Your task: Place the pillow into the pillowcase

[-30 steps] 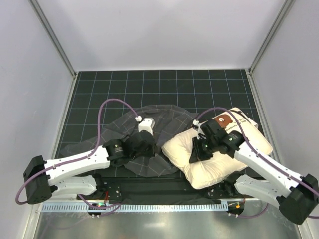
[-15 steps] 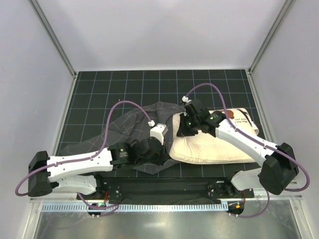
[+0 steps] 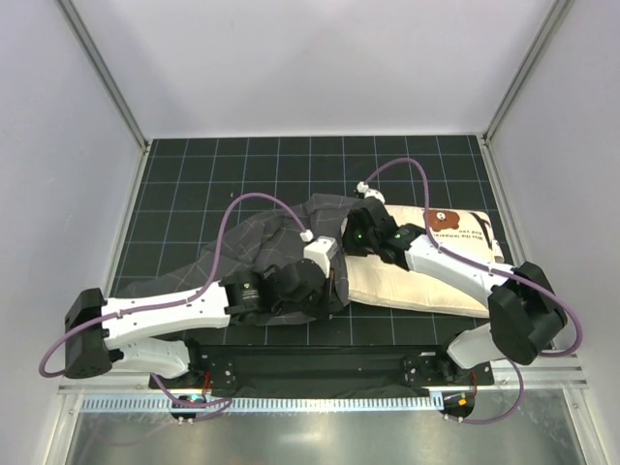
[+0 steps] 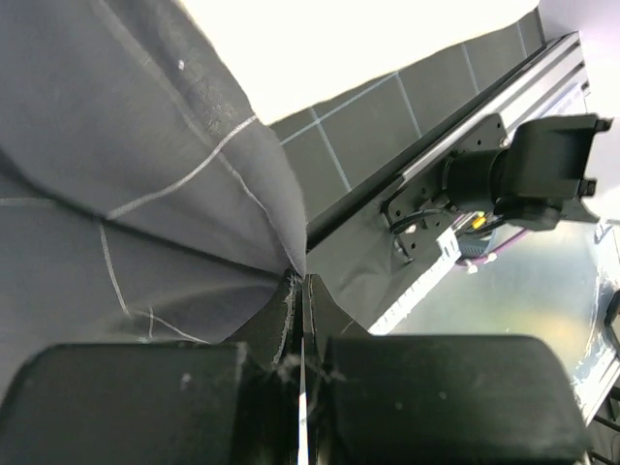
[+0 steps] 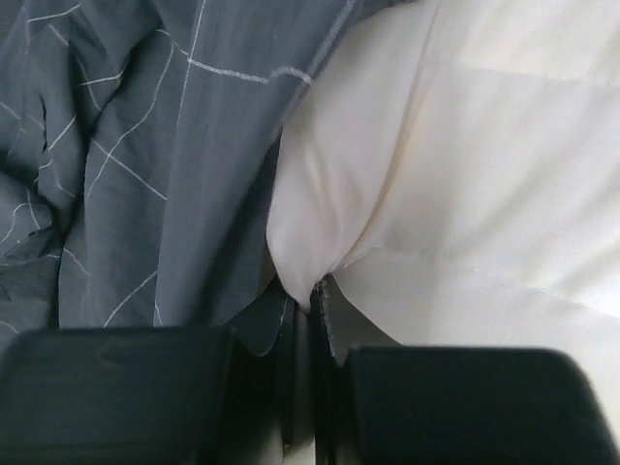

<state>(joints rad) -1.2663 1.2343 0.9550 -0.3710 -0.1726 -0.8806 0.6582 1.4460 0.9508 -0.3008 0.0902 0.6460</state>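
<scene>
We are pinching the pillowcase in our left gripper. Its black fingers are pressing flat against each other, with a taut ridge of the thin dark grey cloth running down into the seam between them. From the left wrist, the weave is looking smooth and matte, crossed by fine light check lines, and it is hanging in broad, soft folds above the fingers. Beyond its edge we are seeing a strip of cream pillow and the black gridded mat.

Our right gripper is almost shut on the pillow, nipping a small tuck of its cream-white cover at the corner. The cover is puckering into shallow creases that are fanning away from the fingertips. Right beside that corner, the pillowcase is bunching into rumpled grey ridges, and its edge is lapping against the pillow.

From above, the pillow is lying as a plump, flattish rectangle on the right half of the mat, with its brown bear print and dark lettering near the far right end. The pillowcase is spreading left of it in a loose, crumpled heap, and its raised right edge is draping over the pillow's left end. There the right gripper and the left gripper are sitting near each other. We cannot tell how far the pillow is reaching inside the case.
</scene>
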